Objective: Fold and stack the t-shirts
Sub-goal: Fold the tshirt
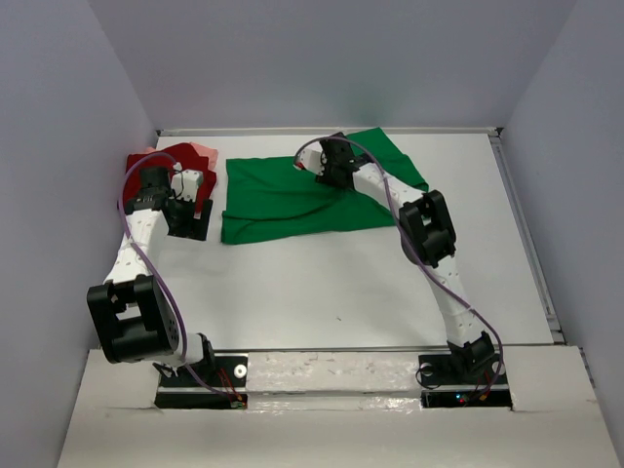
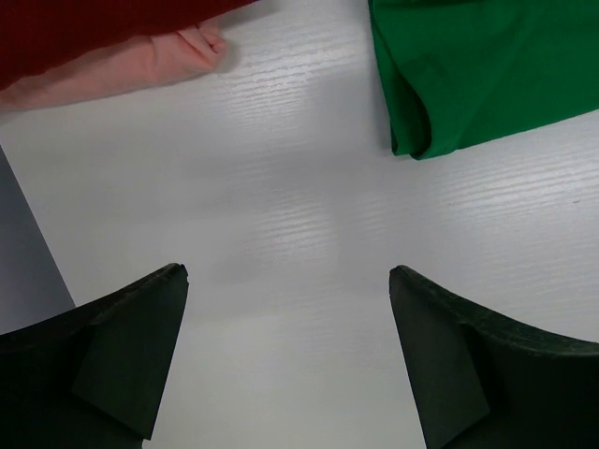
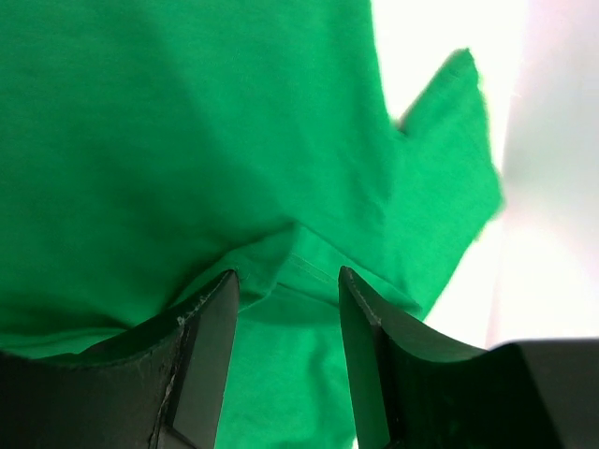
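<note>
The bright green t-shirt (image 1: pixel 283 200) lies spread at the back middle of the white table, one sleeve pointing to the back right. My right gripper (image 1: pixel 322 166) hovers low over its upper edge. In the right wrist view the jaws (image 3: pixel 288 276) stand apart, with a stitched fold of green cloth (image 3: pixel 187 122) lying loose between the tips. The dark red t-shirt (image 1: pixel 175 154) sits folded at the back left on the pale pink one (image 1: pixel 205 153). My left gripper (image 1: pixel 188 222) hangs wide open over bare table (image 2: pixel 288 273), between the red (image 2: pixel 84 28) and pink (image 2: pixel 122 67) pile and the green shirt's corner (image 2: pixel 477 65).
Grey walls enclose the table on the left (image 2: pixel 28 253), back and right. A raised rail (image 1: pixel 526 234) runs along the right edge. Bare white tabletop (image 1: pixel 322 292) stretches from the shirts to the arm bases.
</note>
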Motion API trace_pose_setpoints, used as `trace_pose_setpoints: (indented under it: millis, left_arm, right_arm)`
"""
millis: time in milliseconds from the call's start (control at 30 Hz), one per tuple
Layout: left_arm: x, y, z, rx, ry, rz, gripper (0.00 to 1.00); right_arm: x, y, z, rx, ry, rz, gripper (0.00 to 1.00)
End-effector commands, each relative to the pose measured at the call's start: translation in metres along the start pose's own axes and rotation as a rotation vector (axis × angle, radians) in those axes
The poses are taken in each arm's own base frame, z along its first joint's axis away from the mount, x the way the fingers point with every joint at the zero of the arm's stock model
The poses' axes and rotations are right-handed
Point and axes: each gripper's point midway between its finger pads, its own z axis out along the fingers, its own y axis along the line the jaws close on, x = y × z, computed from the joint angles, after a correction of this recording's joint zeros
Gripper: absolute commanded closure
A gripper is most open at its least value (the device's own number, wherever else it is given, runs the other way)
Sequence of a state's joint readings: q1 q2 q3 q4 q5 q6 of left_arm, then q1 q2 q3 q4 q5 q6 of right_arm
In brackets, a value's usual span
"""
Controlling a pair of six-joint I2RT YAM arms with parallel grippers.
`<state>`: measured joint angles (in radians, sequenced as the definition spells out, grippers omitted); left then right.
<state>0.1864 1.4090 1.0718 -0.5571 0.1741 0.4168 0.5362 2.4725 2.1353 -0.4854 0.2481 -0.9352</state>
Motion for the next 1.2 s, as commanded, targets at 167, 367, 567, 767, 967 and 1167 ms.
trace_pose_setpoints:
  millis: [167, 367, 567, 767, 967, 1167]
  left_arm:
    - [-0.015, -0.012, -0.024, 0.059, -0.083, 0.027, 0.01]
    - [-0.015, -0.024, -0.031, 0.117, -0.098, 0.073, 0.01]
    - [-0.019, -0.053, -0.033, 0.256, -0.08, 0.234, 0.04]
    - [-0.045, -0.1, -0.026, 0.37, -0.084, 0.453, 0.05]
    - [-0.086, -0.142, -0.02, 0.49, -0.173, 0.593, 0.04]
    - [-0.1, -0.178, 0.014, 0.546, -0.152, 0.68, 0.08]
  right_arm:
    - [-0.038, -0.155, -0.128, 0.51, -0.109, 0.163, 0.48]
    - [-0.03, -0.188, -0.187, 0.678, -0.145, 0.257, 0.48]
    - [0.017, -0.16, -0.225, 0.678, -0.057, 0.331, 0.48]
    - [0.072, -0.083, -0.252, 0.449, -0.024, 0.379, 0.48]
    - [0.125, -0.007, -0.274, 0.128, 0.026, 0.526, 0.5]
    - [0.164, 0.034, -0.281, 0.009, 0.064, 0.667, 0.53]
